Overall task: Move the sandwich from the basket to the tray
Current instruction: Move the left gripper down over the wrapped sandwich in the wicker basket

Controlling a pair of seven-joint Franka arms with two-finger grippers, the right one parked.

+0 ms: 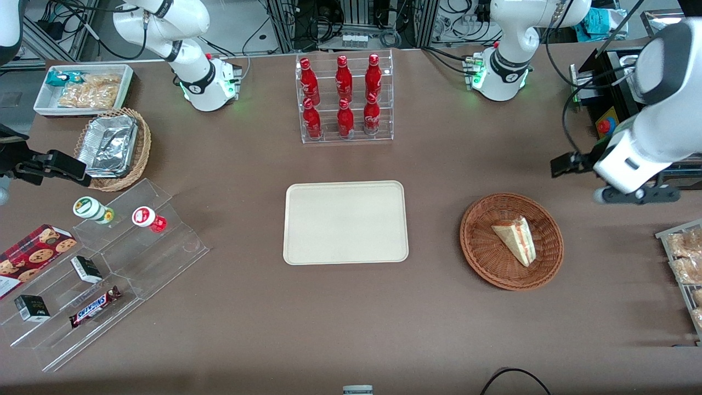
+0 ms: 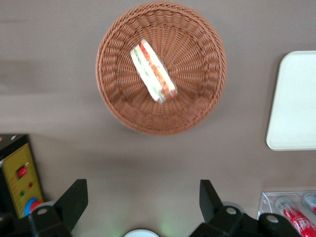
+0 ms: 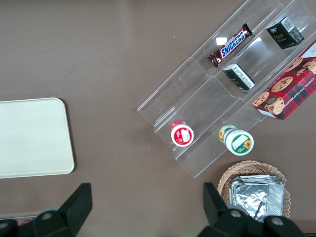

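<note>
Since white triangle sandwich (image 2: 153,72) lies in round brown wicker basket (image 2: 196,106), we hold gripper (image 2: 143,197) wide open, empty, above table; flat cream tray (image 1: 345,222) waits at basket's nine o'clock.

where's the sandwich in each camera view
Front view: the sandwich lies in the basket, beside the tray, toward the working arm's end.
Left wrist view: sandwich in the basket, the open gripper above the table.
Right wrist view: not in it.
Shared landmark: the tray.

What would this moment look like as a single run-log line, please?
claw: open, above table, clear of basket | sandwich: in basket, ungrasped | tray: bare | step: pick not yet begun
</note>
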